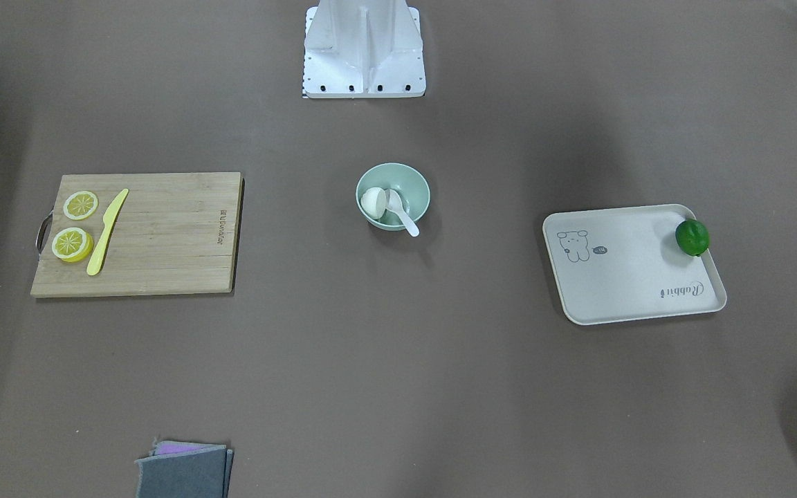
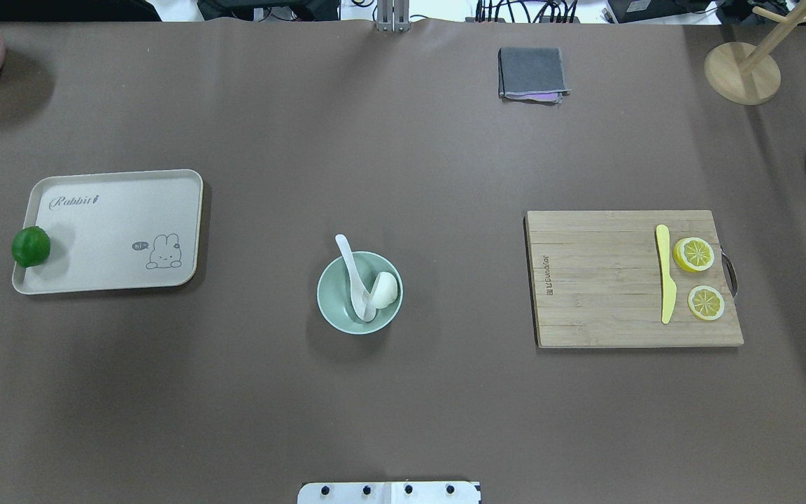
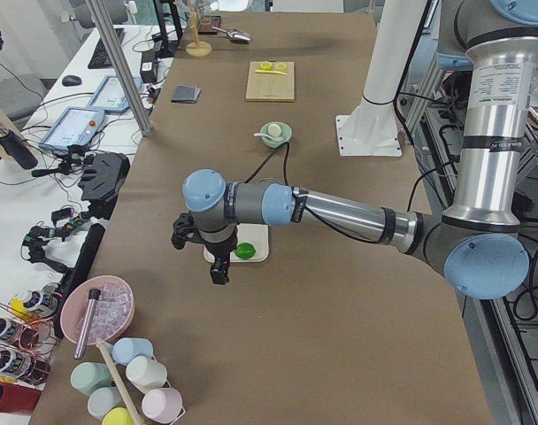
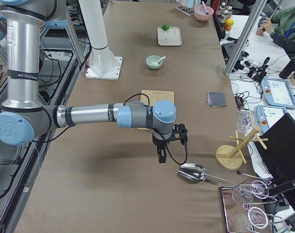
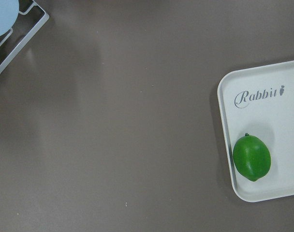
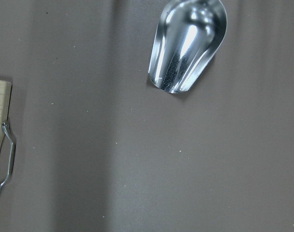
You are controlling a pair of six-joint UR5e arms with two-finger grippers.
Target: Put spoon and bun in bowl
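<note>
The pale mint-green bowl [image 1: 416, 190] stands mid-table, also in the overhead view [image 2: 336, 301]. The white bun [image 1: 372, 201] lies inside it, against the wall [image 2: 385, 288]. The white spoon [image 1: 402, 214] rests in the bowl with its scoop down and its handle over the rim [image 2: 350, 262]. My left gripper [image 3: 220, 270] hangs above the table near the tray's lime end, far from the bowl. My right gripper [image 4: 161, 156] hangs beyond the cutting board near a metal scoop. Both show only in the side views, so I cannot tell whether they are open or shut.
A wooden cutting board [image 1: 163, 235] holds two lemon slices [image 1: 80, 205] and a yellow knife [image 1: 106, 232]. A cream tray [image 1: 634, 270] holds a green lime [image 1: 692, 237]. A folded grey cloth [image 1: 184, 470], a metal scoop [image 6: 188, 46] and a wooden stand [image 2: 742, 70] lie at the edges.
</note>
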